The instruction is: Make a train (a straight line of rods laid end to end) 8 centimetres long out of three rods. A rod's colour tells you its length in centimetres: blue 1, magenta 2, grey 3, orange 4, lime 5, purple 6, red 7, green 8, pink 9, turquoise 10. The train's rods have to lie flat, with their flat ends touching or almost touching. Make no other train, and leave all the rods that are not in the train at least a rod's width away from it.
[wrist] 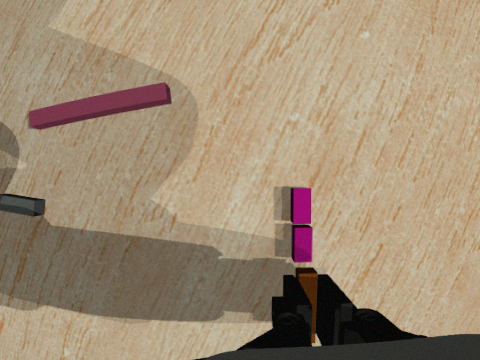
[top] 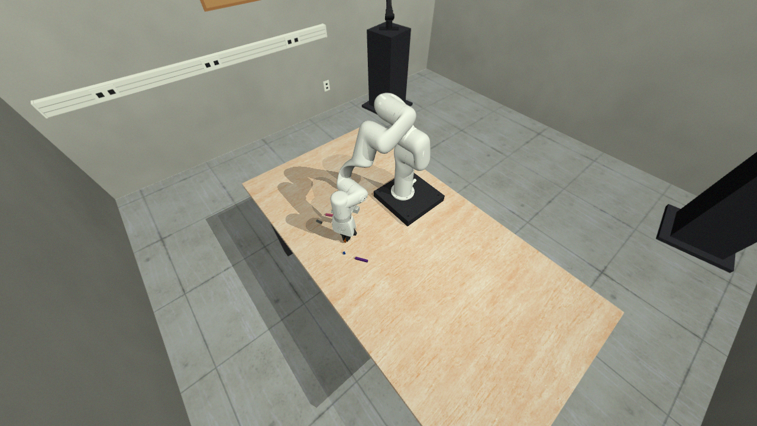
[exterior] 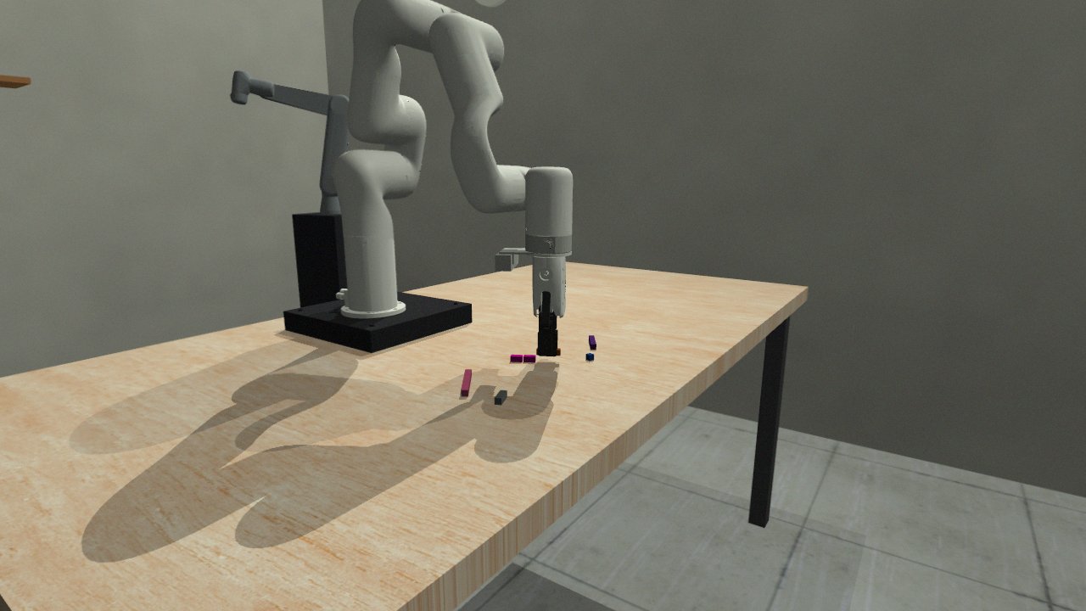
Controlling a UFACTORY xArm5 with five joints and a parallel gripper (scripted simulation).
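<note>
My gripper (wrist: 303, 299) (exterior: 546, 349) (top: 345, 237) is shut on an orange rod (wrist: 307, 280) and holds it down at the table top. The rod's far end lies just short of the near one of two magenta rods (wrist: 303, 242) (wrist: 302, 204), which lie end to end in one line with it. They show in the exterior view as well (exterior: 529, 357) (exterior: 516, 357). A long pink rod (wrist: 100, 106) (exterior: 465, 382) and a short grey rod (wrist: 20, 204) (exterior: 500, 396) lie apart to the left.
A purple rod (exterior: 592, 341) (top: 361, 258) and a small blue rod (exterior: 589, 355) (top: 343, 252) lie a little beyond the gripper, towards the table's long edge. The arm's black base plate (top: 418, 209) (exterior: 425, 317) stands on the wooden table (top: 476, 296) (exterior: 227, 395).
</note>
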